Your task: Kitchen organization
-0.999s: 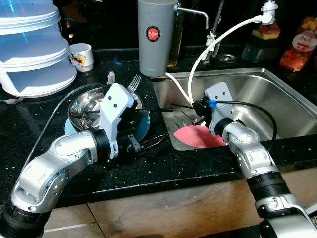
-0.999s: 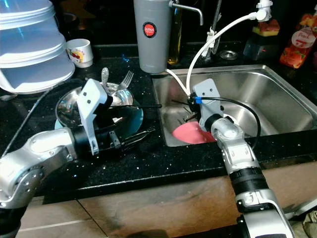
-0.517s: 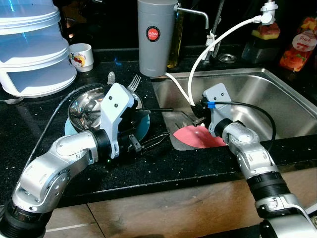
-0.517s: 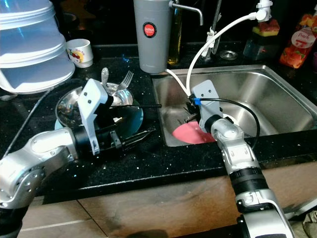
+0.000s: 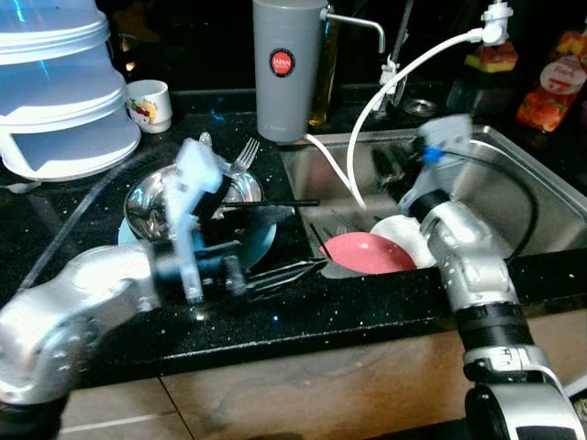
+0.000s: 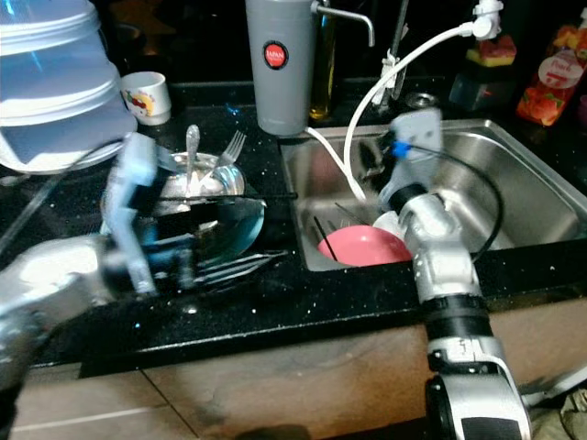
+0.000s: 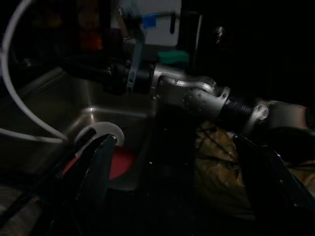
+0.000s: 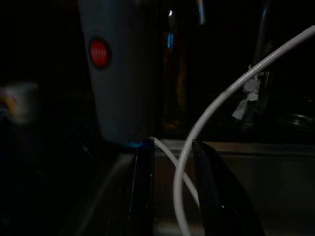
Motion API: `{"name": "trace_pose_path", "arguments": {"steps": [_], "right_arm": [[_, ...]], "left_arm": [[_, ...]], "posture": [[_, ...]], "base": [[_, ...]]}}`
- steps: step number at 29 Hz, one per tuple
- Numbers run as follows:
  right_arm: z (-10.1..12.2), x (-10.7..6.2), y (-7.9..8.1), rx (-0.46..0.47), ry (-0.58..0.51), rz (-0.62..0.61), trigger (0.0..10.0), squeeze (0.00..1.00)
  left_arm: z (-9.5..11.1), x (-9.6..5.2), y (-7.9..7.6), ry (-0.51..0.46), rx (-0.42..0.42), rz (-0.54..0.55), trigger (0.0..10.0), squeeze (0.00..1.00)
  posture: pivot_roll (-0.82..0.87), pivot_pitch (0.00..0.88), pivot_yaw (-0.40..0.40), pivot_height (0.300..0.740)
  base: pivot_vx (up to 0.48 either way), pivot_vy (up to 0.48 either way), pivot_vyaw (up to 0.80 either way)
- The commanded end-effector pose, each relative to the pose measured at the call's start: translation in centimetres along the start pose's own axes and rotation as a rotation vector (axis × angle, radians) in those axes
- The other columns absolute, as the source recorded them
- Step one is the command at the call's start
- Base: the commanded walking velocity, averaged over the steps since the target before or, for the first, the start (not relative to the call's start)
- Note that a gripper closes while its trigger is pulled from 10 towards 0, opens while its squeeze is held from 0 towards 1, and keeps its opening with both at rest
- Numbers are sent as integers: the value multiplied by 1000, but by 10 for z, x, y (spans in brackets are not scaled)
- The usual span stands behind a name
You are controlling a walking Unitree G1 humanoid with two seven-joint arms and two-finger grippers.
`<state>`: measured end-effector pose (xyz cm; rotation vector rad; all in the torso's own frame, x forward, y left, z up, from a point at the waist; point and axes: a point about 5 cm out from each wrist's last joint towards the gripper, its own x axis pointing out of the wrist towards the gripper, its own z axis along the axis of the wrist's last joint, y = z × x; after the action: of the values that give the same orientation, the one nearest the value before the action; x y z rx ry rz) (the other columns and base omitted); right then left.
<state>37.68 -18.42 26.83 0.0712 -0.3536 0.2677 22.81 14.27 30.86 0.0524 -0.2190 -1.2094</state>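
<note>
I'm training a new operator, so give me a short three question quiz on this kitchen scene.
1. True or false: the pink bowl lies inside the sink.
2. What stands nearest the grey dispenser: A the small mug, B the fork, C the juice bottle?
3. Fill in: the white hose runs down into the ____.

Key: 1 true. 2 B. 3 sink.

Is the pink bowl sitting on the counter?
No, the pink bowl lies inside the sink, at its front left corner, below the level of the black counter.
</note>
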Motion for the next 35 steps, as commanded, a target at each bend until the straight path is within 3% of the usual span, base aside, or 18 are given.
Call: {"name": "trace_pose_path", "arguments": {"steps": [1, 3, 5, 6, 7, 8, 14, 16, 18, 19, 23, 24, 28, 29, 33, 35], "right_arm": [[4, 1, 2, 51, -22, 14, 10000, 0], [4, 1, 3, 61, -27, 22, 10000, 0], [1, 0, 8, 91, -28, 45, 10000, 0], [-1, -2, 12, 121, -31, 68, 10000, 153], [-2, -2, 14, 135, -29, 80, 10000, 871], [-3, -3, 17, 148, -29, 93, 10000, 1000], [-5, -7, 25, 189, -33, 148, 10000, 1000], [-6, -13, 40, 236, -36, 265, 10000, 1000], [-6, -13, 40, 236, -36, 265, 10000, 1000], [-7, -17, 51, 243, -23, 349, 10000, 1000], [-9, -21, 64, 202, 5, 418, 10000, 1000], [-7, -24, 69, 225, -12, 453, 10000, 0], [-4, -28, 76, 255, -33, 501, 10000, 0], [-3, -32, 79, 280, -44, 524, 10000, 0], [-2, -33, 79, 312, -47, 529, 10000, 0], [2, -32, 78, 376, -63, 510, 10000, 0]], "left_arm": [[11, -8, -8, -1, 5, -60, 10000, 0], [16, -16, -8, 18, 15, -65, 10000, 0], [20, -32, -6, 100, 46, -33, 10000, 0], [26, -46, -5, 161, 67, 10, 10000, 0], [29, -50, -4, 169, 70, 28, 10000, 0], [31, -54, -4, 173, 75, 49, 10000, 0], [34, -66, 1, 211, 99, 138, 10000, 0], [33, -72, 0, 231, 112, 157, 10000, 0], [33, -72, 0, 231, 112, 157, 10000, 0], [31, -74, -1, 233, 113, 166, 10000, 0], [24, -77, -1, 254, 100, 187, 10000, 0], [21, -83, 1, 259, 87, 214, 10000, 0], [18, -92, 1, 280, 67, 241, 10000, 0], [17, -102, 2, 305, 65, 278, 10000, 0], [19, -109, 3, 304, 71, 309, 10000, 0], [19, -109, 3, 302, 71, 309, 10000, 0]], "posture": [[60, 73, -19, 740], [60, 73, -19, 740], [68, 68, -26, 740], [71, 69, -28, 740], [74, 71, -32, 740], [74, 71, -32, 740], [79, 71, -39, 740], [80, 73, -39, 740], [80, 73, -39, 740], [79, 77, -40, 740], [75, 78, -41, 740], [73, 81, -42, 740], [73, 83, -44, 740], [74, 87, -48, 740], [76, 86, -50, 740], [79, 88, -54, 740]], "base": [[0, 0, 0], [0, 0, 0], [0, 0, 0], [0, 0, 0], [0, 0, 0], [0, 0, 0], [0, 0, 0], [0, 0, 0], [0, 0, 0], [0, 0, 0], [0, 0, 0], [0, 0, 0], [0, 0, 0], [0, 0, 0], [0, 0, 0], [0, 0, 0]]}}
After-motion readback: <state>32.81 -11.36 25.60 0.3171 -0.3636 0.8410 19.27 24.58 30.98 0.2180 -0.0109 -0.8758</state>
